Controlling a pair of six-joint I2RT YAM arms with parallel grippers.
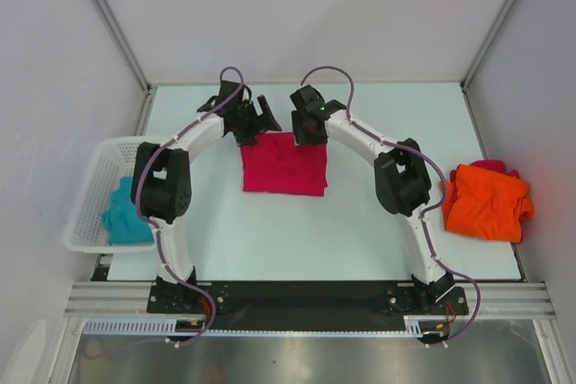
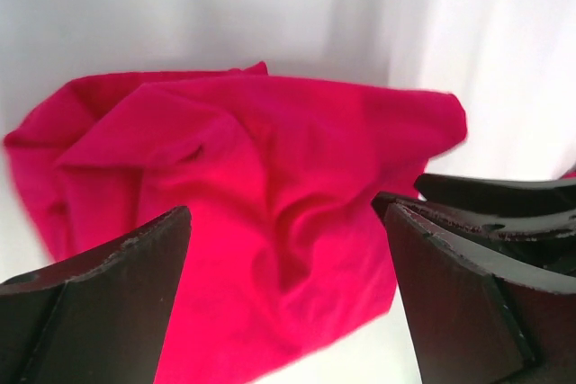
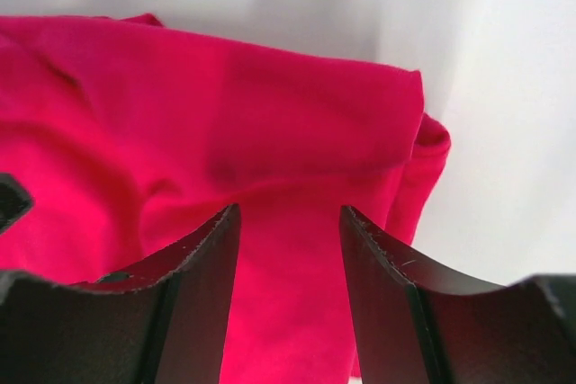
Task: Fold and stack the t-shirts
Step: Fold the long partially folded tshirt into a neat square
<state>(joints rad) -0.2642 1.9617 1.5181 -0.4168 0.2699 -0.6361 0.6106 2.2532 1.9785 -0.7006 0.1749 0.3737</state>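
The crimson-pink t-shirt point(image 1: 283, 165) lies folded into a rough rectangle at the middle of the table. My left gripper point(image 1: 262, 118) is open over its far left corner. In the left wrist view its jaws stand wide apart point(image 2: 288, 222) with the wrinkled shirt point(image 2: 270, 150) below them. My right gripper point(image 1: 310, 129) is open over the shirt's far right edge. In the right wrist view its jaws point(image 3: 290, 218) stand apart above the shirt point(image 3: 270, 105). The orange t-shirt point(image 1: 487, 203) lies folded at the right. The teal t-shirt point(image 1: 124, 214) lies in the basket.
A white mesh basket point(image 1: 93, 188) stands at the table's left edge. A bit of crimson cloth point(image 1: 490, 165) shows behind the orange pile. Grey walls close in the far side and both sides. The arm bases sit at the near edge.
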